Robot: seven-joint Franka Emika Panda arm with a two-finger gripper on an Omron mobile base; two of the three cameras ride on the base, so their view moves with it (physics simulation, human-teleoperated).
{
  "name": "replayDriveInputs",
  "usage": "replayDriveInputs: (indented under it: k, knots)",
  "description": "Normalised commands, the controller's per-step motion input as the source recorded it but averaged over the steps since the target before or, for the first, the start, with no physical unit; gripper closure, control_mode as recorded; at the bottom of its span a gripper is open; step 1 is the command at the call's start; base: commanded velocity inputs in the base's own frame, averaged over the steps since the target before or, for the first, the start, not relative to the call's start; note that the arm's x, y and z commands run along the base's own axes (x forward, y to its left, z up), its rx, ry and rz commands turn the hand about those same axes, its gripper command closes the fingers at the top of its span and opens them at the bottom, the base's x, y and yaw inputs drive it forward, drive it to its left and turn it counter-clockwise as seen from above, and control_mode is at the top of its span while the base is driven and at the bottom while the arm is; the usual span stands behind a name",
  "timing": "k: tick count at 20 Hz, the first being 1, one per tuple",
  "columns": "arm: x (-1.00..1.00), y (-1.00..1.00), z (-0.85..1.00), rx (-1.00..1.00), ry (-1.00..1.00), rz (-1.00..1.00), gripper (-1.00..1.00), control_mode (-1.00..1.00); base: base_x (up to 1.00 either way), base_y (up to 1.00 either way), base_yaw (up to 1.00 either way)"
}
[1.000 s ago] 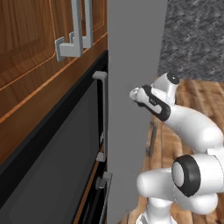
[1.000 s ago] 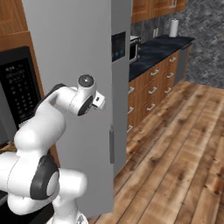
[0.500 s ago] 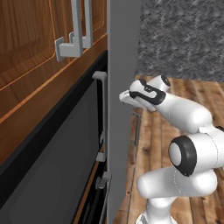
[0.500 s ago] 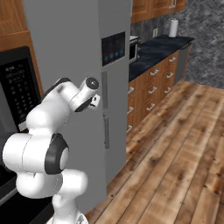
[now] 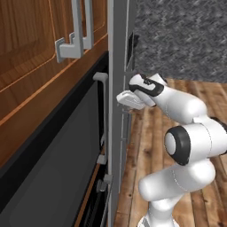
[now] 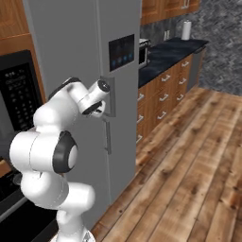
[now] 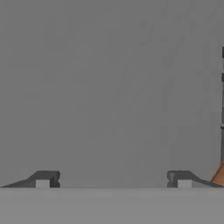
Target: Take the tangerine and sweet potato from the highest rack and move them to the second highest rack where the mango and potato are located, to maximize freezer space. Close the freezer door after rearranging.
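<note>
The freezer door stands flush with the front of the freezer, beside the door with the blue-lit dispenser panel. My gripper presses flat against the grey door face, just above the vertical bar handle. From the left base view the door is seen edge-on, with the gripper at it. In the hand view the fingertips stand wide apart, open and holding nothing, with the grey door surface close ahead. The tangerine, sweet potato, mango and both racks are hidden behind the door.
A black wall oven and wooden cabinets lie left of the freezer. To the right runs a dark counter with wooden drawers and a paper towel roll. Open wooden floor spreads to the right.
The freezer door has swung from partly open to flush with the fridge front, and my arm has followed it in, the hand now against the door face.
</note>
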Motion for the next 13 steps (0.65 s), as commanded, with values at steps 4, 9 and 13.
replayDriveInputs:
  k: [4, 9, 13]
  knots:
    - [-0.18, 0.74, -0.11, 0.00, 0.04, 0.14, -1.00, -1.00, 0.00, 0.00, 0.00]
    - [-0.23, 0.56, -0.11, 0.00, 0.01, 0.07, -1.00, -1.00, 0.00, 0.00, 0.00]
    - [-0.03, 0.14, -0.06, 0.00, 0.07, 0.00, -1.00, -1.00, 0.00, 0.00, 0.00]
